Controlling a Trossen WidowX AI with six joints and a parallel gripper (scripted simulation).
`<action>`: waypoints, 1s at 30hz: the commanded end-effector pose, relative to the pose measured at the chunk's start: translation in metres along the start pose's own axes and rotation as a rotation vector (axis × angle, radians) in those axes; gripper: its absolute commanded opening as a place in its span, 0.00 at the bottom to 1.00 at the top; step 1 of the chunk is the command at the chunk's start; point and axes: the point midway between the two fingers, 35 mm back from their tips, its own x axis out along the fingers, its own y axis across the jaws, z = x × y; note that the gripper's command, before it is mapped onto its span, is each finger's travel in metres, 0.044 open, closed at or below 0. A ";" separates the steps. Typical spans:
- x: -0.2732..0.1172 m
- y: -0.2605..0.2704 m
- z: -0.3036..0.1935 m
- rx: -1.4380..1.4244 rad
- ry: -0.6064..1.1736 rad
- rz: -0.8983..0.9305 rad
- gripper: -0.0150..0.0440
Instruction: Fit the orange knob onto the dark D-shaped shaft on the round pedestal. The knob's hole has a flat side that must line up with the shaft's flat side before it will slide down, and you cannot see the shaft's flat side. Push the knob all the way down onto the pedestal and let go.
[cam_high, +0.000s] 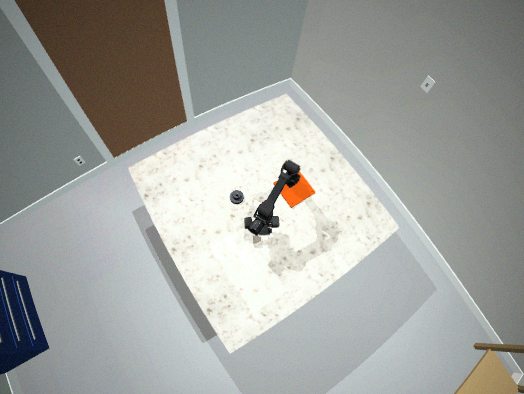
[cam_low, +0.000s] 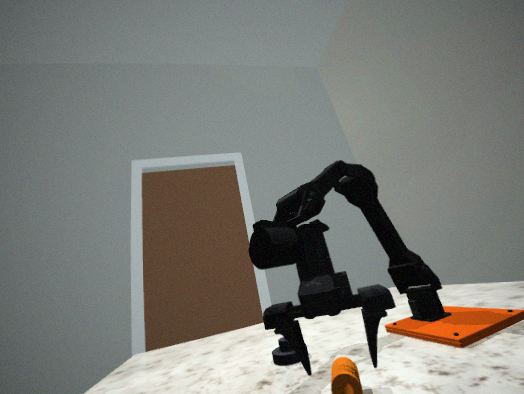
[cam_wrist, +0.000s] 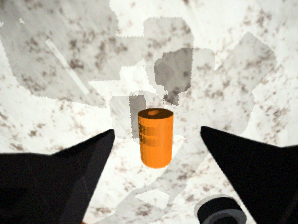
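Observation:
The orange knob (cam_low: 345, 372) (cam_wrist: 156, 142) lies on its side on the table, and its end with the hole shows at the top in the wrist view. In the top view the arm hides it. My gripper (cam_high: 262, 223) (cam_low: 342, 370) (cam_wrist: 157, 131) is wide open above the knob, one finger to each side in the wrist view, with nothing held. The dark round pedestal (cam_high: 232, 200) (cam_low: 285, 356) (cam_wrist: 214, 205) stands on the table to the left of the arm in the top view. A finger partly covers it in the exterior view. The shaft's flat side cannot be made out.
The arm's orange base plate (cam_high: 299, 196) (cam_low: 460, 330) lies behind and right of the gripper in the exterior view. The speckled white table (cam_high: 200, 260) (cam_low: 200, 365) carries everything, and the arm's shadow falls across it.

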 end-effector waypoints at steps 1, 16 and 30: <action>0.008 0.001 0.000 -0.004 0.000 0.006 1.00; 0.028 0.001 -0.001 -0.004 0.000 0.006 0.96; 0.028 0.001 -0.001 -0.004 0.000 0.006 0.66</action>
